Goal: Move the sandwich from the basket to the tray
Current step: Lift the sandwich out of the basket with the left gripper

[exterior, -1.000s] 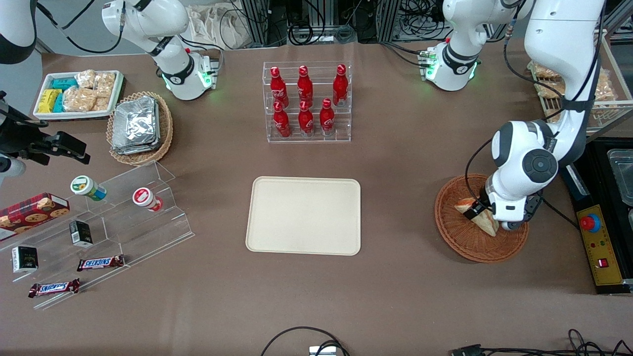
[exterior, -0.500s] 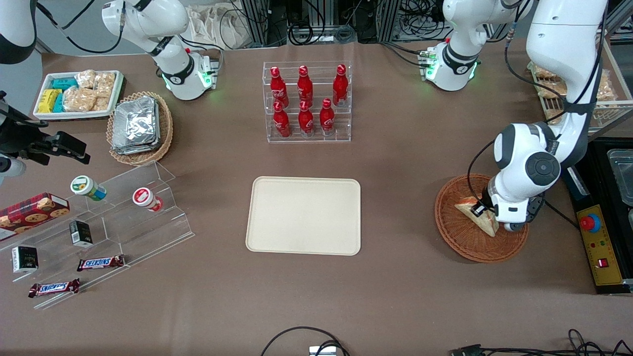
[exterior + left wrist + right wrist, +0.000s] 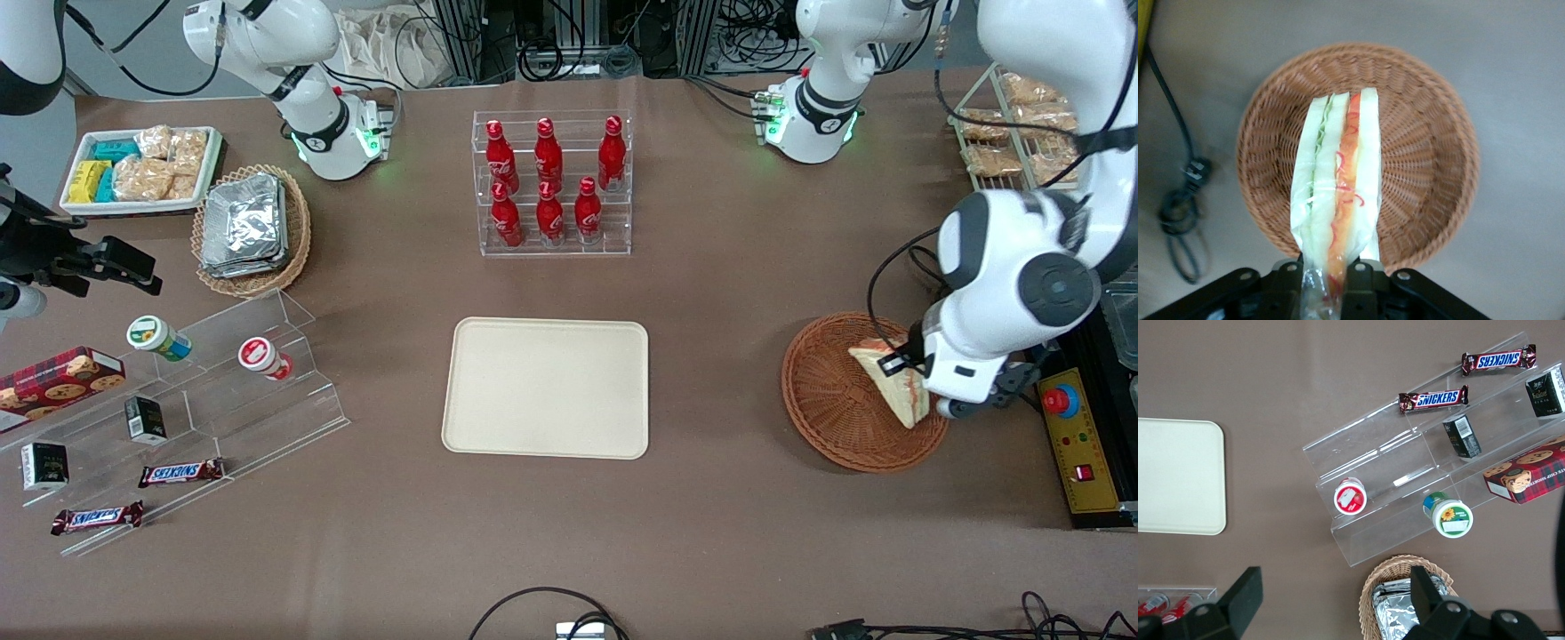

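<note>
Transport is the step in hand, judging by how things lie: the left arm's gripper (image 3: pixel 905 380) pinches the small triangular sandwich (image 3: pixel 892 388), a wedge of pale bread in clear wrap with green, orange and red filling layers along its edge, and holds it above the round, shallow, reddish-brown woven wicker basket (image 3: pixel 831 404). In the wrist view the fingers (image 3: pixel 1355 275) press on the wedge's flat faces at its near end, and the sandwich (image 3: pixel 1337 200) reaches out from them, filling edge toward the camera, with the basket's bowl (image 3: pixel 1421 157) directly beneath and apparently clear of it, nothing else lying in the weave. From the gripper, the flat cream-beige rectangular plastic tray (image 3: pixel 546 388) with rounded corners and a low rim lies well apart, toward the parked arm's end of the table and about level with the hand in depth; only bare brown tabletop lies between. The next move calls for carrying the wedge sideways over the basket rim, high enough that the hanging point does not catch the wicker, then lowering over the tray's middle before letting go. The grip sits at one end of a soft wrapped wedge, so it may swing or slip during a quick traverse; a steady pace seems wise.
</note>
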Robot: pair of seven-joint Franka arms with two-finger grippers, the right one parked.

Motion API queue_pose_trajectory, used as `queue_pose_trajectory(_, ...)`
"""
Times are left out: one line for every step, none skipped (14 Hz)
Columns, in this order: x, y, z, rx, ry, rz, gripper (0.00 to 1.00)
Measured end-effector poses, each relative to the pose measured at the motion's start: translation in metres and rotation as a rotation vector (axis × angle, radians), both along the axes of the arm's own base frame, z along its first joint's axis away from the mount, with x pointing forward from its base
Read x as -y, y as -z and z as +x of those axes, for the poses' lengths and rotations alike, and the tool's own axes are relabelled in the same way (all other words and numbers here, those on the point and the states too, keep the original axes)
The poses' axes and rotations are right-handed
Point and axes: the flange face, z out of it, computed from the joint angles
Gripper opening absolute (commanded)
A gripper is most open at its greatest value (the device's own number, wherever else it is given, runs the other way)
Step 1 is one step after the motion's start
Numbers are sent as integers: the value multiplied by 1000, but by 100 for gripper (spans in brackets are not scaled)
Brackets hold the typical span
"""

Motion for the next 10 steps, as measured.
queue_pose_trajectory(11,-30,4,-4,79,-18,0)
queue_pose_trajectory(28,-57,6,-7,164,-40,0)
queue_pose_trajectory(47,-78,7,-6,234,-60,0)
queue_pose_trajectory(68,-93,8,3,291,-76,0)
queue_pose_trajectory(90,-101,9,12,340,-90,0)
queue_pose_trajectory(116,-104,7,16,392,-106,0)
queue_pose_trajectory(146,-101,2,10,445,-121,0)
queue_pose_trajectory(175,-93,-4,-3,497,-127,0)
queue_pose_trajectory(204,-83,-10,-15,538,-129,0)
queue_pose_trajectory(231,-72,-15,-18,555,-132,0)
